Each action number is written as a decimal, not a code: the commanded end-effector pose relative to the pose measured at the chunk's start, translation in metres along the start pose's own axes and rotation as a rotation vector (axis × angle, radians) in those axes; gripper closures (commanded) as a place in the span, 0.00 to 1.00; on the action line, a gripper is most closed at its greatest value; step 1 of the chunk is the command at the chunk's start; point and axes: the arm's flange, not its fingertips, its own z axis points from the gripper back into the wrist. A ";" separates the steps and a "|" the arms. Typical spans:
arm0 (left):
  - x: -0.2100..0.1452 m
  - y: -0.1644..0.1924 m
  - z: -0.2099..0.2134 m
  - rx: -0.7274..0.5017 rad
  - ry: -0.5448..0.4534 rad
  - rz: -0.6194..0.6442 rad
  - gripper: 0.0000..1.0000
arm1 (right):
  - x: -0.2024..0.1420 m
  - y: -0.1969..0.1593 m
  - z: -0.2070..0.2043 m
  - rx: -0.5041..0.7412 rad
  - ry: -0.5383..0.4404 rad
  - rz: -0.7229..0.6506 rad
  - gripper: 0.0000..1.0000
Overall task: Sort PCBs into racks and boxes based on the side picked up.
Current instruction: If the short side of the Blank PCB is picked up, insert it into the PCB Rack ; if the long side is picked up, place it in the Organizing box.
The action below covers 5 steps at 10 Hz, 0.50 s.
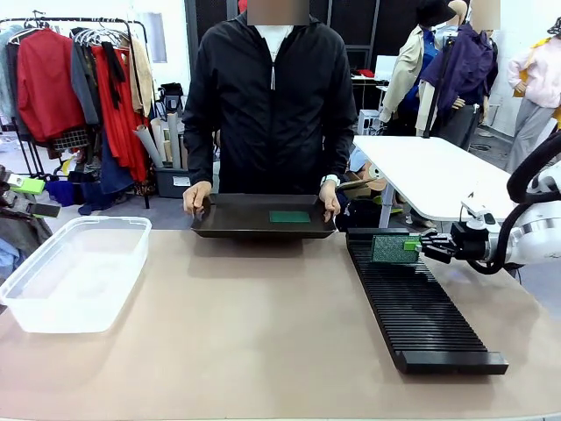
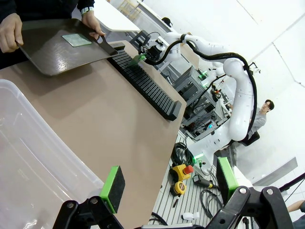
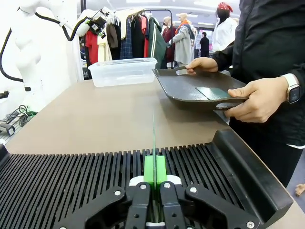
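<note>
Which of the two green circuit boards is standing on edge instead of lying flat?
The PCB pinched in the right gripper, held on edge at the rack's far end. The other PCB lies flat on the dark tray the person holds.

We're looking across a tan tabletop [image 1: 263, 351] into a busy workshop. Back left, a black clothes rail [image 1: 88, 21] hangs heavy with red, grey and beige garments [image 1: 44, 83]. Cardboard tubes [image 1: 149, 145] lean beside it, and a dark crate [image 1: 175, 182] sits on the grey floor [image 1: 166, 210]. Over on the right, a white table [image 1: 429, 171] stands on a pale leg. The left wrist view catches a plain white wall [image 2: 286, 71], brightly lit, with a yellow box with a red button [image 2: 180, 174] and loose cables [image 2: 209, 195] lying on the floor below the table edge. In the right wrist view, ceiling lights [image 3: 205, 23] glow over the far end of the room.
</note>
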 end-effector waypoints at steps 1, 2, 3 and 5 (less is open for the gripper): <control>0.001 -0.001 0.000 -0.002 -0.001 -0.004 0.00 | -0.003 -0.002 -0.002 0.014 0.004 0.012 1.00; 0.001 -0.001 0.000 -0.002 -0.001 -0.004 0.00 | -0.004 -0.002 -0.002 0.017 -0.002 0.012 1.00; 0.001 -0.001 0.000 -0.002 -0.001 -0.004 0.00 | -0.004 -0.002 -0.003 0.020 -0.010 0.009 1.00; 0.001 -0.001 0.000 -0.002 -0.001 -0.004 0.00 | -0.005 -0.002 -0.003 0.026 -0.016 0.002 1.00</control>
